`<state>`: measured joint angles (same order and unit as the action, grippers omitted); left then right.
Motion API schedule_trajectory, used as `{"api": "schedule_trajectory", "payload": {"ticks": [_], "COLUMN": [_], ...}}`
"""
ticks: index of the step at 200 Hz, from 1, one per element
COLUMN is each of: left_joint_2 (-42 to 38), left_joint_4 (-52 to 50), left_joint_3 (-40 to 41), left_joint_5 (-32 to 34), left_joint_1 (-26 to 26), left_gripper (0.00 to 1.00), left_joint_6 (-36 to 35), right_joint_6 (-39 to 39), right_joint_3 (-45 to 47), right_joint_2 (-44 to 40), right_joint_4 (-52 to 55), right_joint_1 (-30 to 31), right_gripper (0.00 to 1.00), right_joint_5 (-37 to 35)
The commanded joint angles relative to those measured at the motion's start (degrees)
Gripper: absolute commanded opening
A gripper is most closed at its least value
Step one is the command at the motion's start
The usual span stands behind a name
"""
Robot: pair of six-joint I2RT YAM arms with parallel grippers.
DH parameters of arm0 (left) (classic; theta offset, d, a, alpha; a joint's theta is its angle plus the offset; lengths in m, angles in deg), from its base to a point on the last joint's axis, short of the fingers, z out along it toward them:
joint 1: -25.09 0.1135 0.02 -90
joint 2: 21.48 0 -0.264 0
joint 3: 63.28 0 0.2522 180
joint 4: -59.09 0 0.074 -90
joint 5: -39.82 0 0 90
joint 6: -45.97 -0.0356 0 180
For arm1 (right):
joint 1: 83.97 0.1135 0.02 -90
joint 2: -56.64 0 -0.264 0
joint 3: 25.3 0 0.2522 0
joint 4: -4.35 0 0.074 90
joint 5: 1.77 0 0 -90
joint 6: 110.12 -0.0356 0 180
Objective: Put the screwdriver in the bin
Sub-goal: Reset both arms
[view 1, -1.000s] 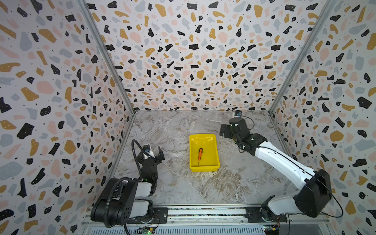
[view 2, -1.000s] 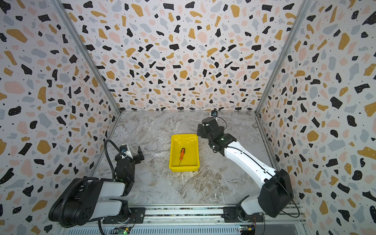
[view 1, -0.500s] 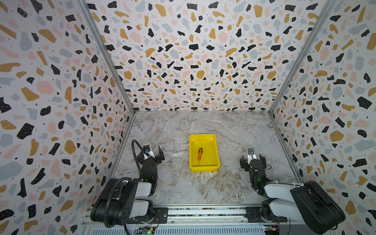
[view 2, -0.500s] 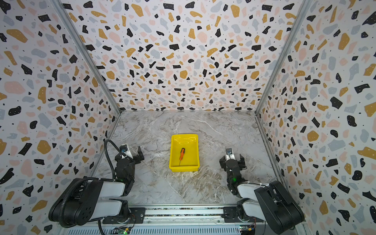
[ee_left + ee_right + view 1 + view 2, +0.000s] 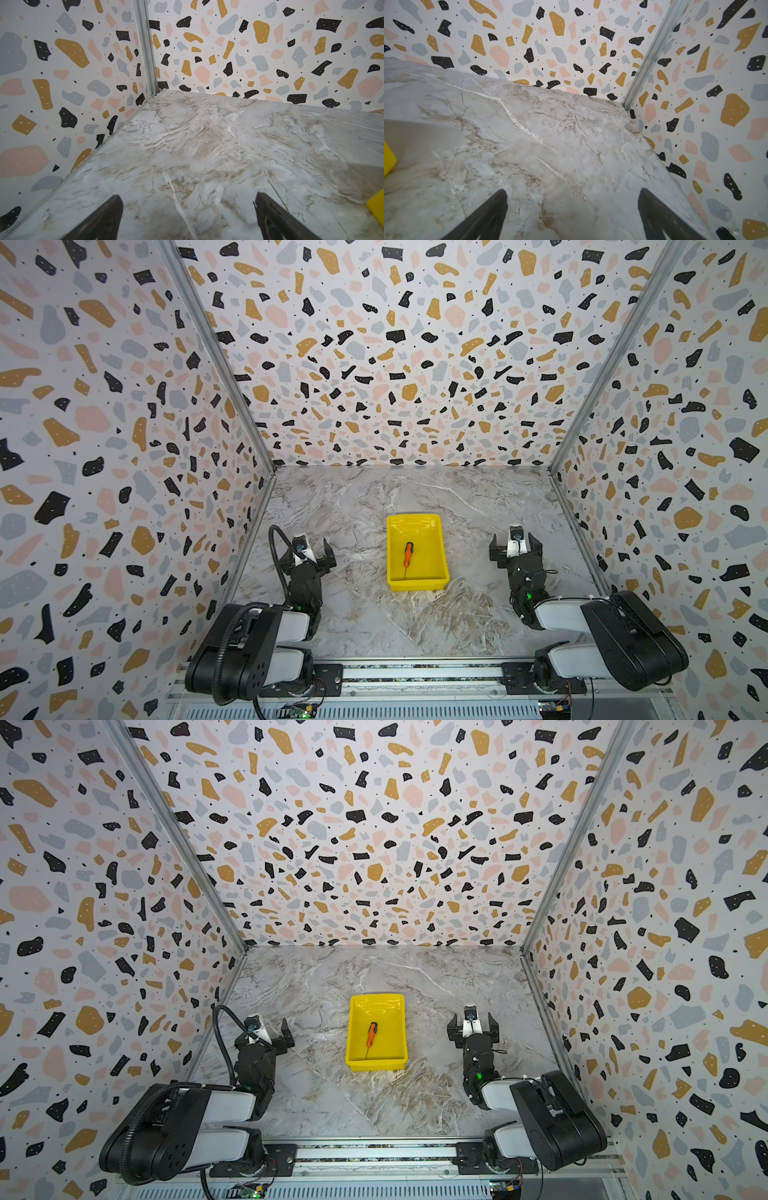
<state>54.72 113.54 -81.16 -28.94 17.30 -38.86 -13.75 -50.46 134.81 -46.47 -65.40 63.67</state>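
Nearest the camera, a metal rail (image 5: 415,672) is running along the front edge of the marbled worktop (image 5: 374,614), and both arms are sitting folded on it, one at each end.

Just beyond, the left tool (image 5: 309,558) is hanging low over the worktop close to the left side wall. Its two black fingers are standing well apart, and they are gripping nothing; the left wrist view (image 5: 187,199) is showing only bare marble between them. Across the worktop the right tool (image 5: 515,547) is hovering near the right side wall in the same posture, its fingers likewise spread wide and empty, as the right wrist view (image 5: 572,193) is showing.

Between the two tools, apart from both, the yellow bin (image 5: 417,585) is resting on the worktop. The screwdriver (image 5: 408,554) is lying flat inside it, on the bin floor toward the left wall, with the orange handle pointing away from the rail and the thin shaft pointing toward it. Both top views are showing this (image 5: 371,1034).

Farthest off, the speckled back wall (image 5: 415,364) is closing the cell.
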Motion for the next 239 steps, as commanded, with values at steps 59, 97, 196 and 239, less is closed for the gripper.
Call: {"api": "schedule_trajectory", "payload": {"ticks": [59, 97, 196, 239], "left_joint_2": [-0.54, -0.52, -0.5, -0.56], "left_joint_4": [2.11, 2.11, 2.11, 2.11], "left_joint_3": [-0.98, -0.98, -0.98, -0.98], "left_joint_5": [-0.3, -0.3, -0.24, -0.26], "left_joint_1": [-0.21, -0.21, -0.16, -0.21], "left_gripper": [1.0, 1.0, 1.0, 1.0], "left_joint_6": [-0.67, -0.6, -0.62, -0.63], "right_joint_6": [-1.9, -5.51, -6.58, -3.78], "right_joint_3": [2.96, 3.45, 1.7, 0.16], "right_joint_2": [-3.99, -5.07, 6.91, 7.14], "right_joint_4": [-3.54, -3.18, -11.15, -7.76], "right_joint_1": [-2.43, -5.47, -13.09, -13.63], "right_gripper": [0.99, 0.99, 0.99, 0.99], "right_joint_5": [2.45, 1.85, 17.01, 25.47]}}
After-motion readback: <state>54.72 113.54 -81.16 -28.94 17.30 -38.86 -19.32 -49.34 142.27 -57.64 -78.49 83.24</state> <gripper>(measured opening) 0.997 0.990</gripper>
